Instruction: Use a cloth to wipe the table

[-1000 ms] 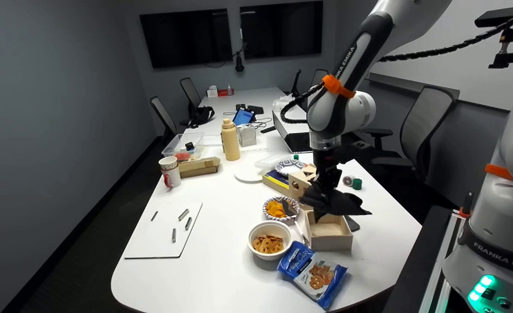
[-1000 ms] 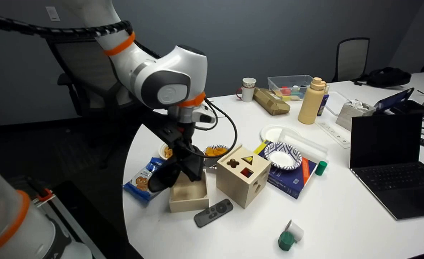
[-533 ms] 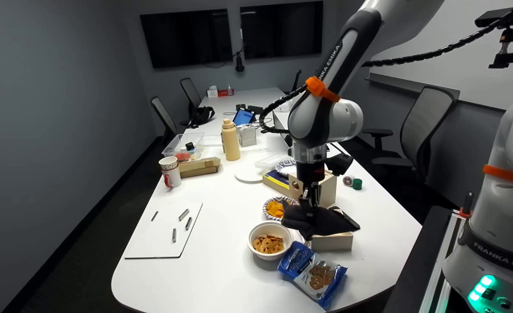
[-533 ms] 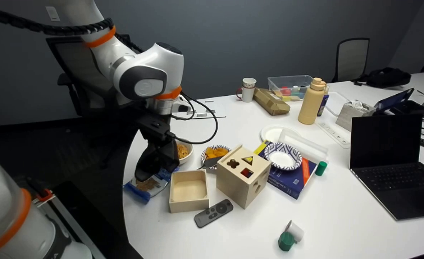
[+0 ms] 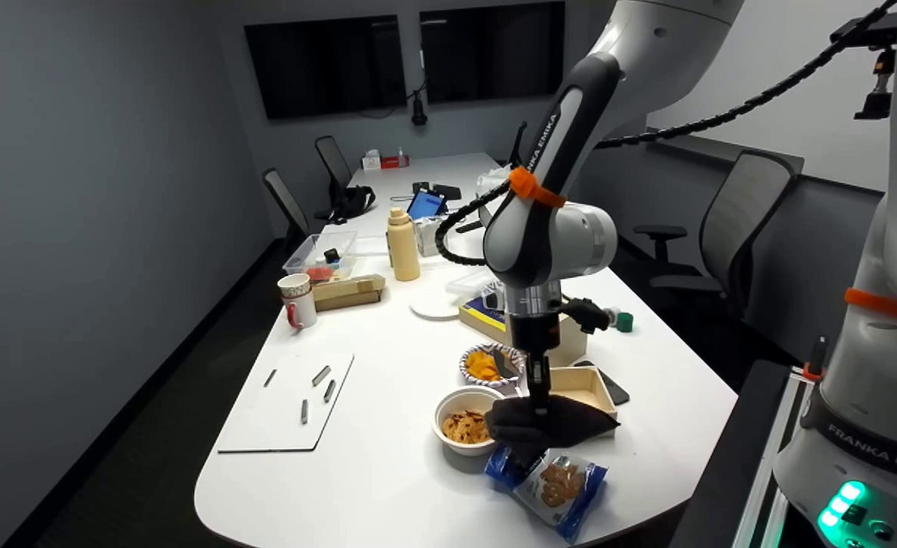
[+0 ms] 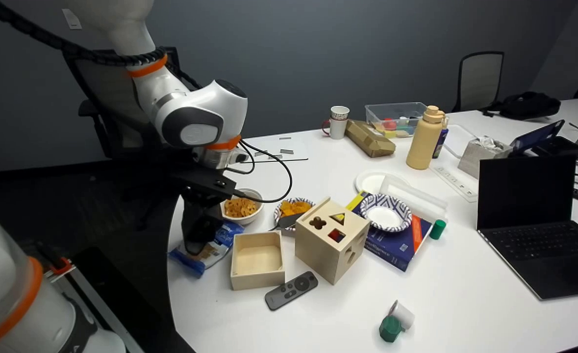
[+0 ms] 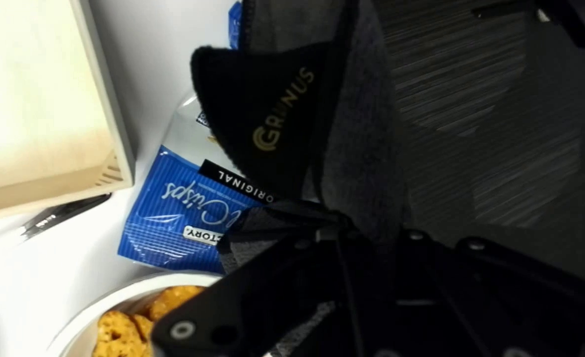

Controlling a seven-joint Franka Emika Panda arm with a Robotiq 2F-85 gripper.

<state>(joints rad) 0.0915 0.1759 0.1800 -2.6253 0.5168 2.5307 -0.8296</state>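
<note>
On the table (image 5: 372,472), snack bag (image 5: 562,487), bowl (image 5: 459,400) and wooden box (image 6: 258,280) crowd the gripper (image 5: 541,409) clenching cloth (image 5: 566,425).

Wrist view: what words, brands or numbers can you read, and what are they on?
"GR...NUS": on the cloth; middle letters unclear.
"ORIGINAL": on the bag, upside down.
"Crisps": on the bag, upside down; the word before it is mostly covered.
"TORY": on the bag, upside down; the word's start is hidden.
The bag's finer print is too small to read.
No readable numbers.

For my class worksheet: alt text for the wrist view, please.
The hand grips a dark cloth that partly hides a blue bag on a table. Beside the bag are a wooden box and a bowl of snacks.
</note>
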